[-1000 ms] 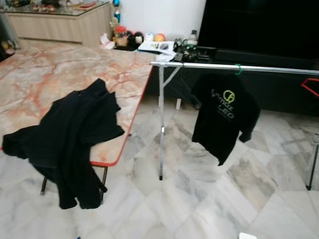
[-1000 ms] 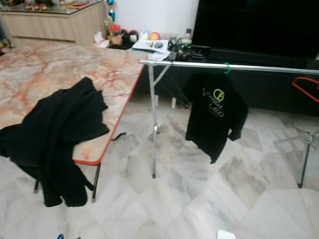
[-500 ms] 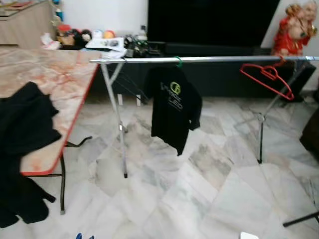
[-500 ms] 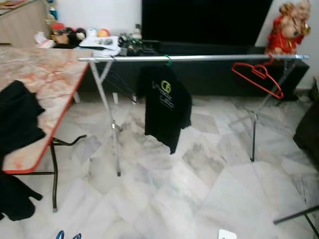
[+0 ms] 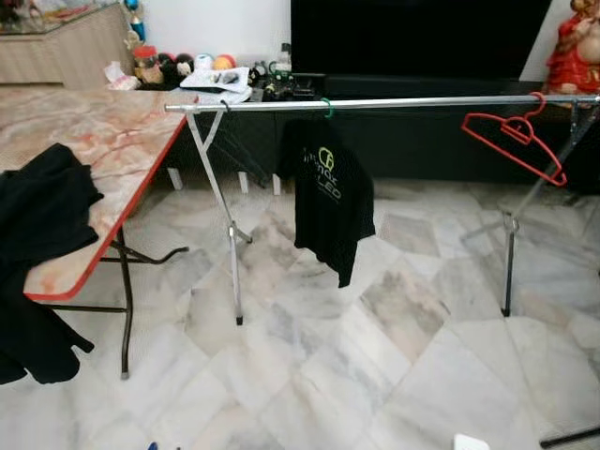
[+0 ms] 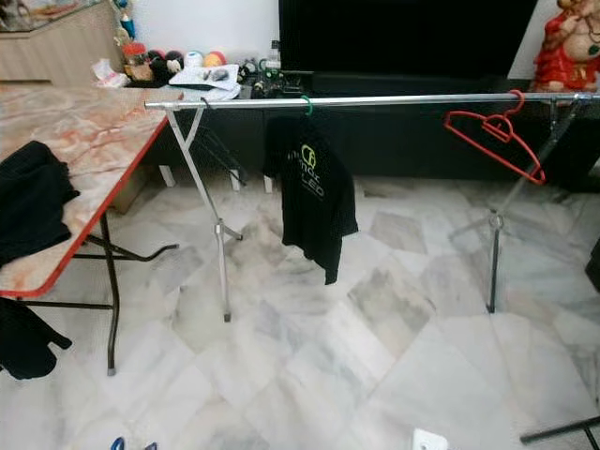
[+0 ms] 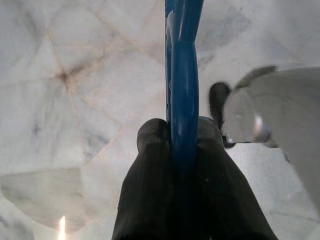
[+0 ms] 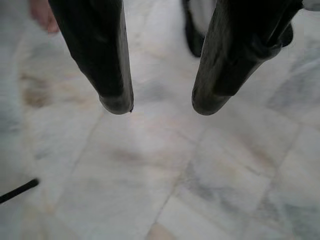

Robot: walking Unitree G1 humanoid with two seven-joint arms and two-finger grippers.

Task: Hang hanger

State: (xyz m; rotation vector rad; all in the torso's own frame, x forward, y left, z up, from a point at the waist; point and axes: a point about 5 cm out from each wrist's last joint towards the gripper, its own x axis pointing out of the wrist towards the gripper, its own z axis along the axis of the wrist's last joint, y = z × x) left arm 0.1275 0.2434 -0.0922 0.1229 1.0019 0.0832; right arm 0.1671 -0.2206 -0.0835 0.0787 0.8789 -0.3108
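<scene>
My left gripper (image 7: 182, 131) is shut on a blue hanger (image 7: 184, 75), which stands up between the two black fingers over the marble floor. A tip of that blue hanger (image 5: 150, 446) shows at the bottom edge of the left eye view. My right gripper (image 8: 160, 105) is open, with only floor tiles between its fingers. Ahead stands a silver clothes rail (image 5: 394, 101). A black T-shirt (image 5: 328, 202) hangs from it on a green hanger (image 5: 326, 106). Further right on the rail hangs a bare red hanger (image 5: 520, 141).
A marble-topped folding table (image 5: 112, 141) with a red edge stands at the left, with a black garment (image 5: 42, 202) draped over its corner. A dark TV cabinet (image 5: 422, 141) runs behind the rail. A red figurine (image 5: 574, 47) stands far right. A black stand leg (image 5: 567, 436) lies low right.
The camera has swung right from the table to face the rail, then eased back a little. The shirt, hangers and garment have not moved.
</scene>
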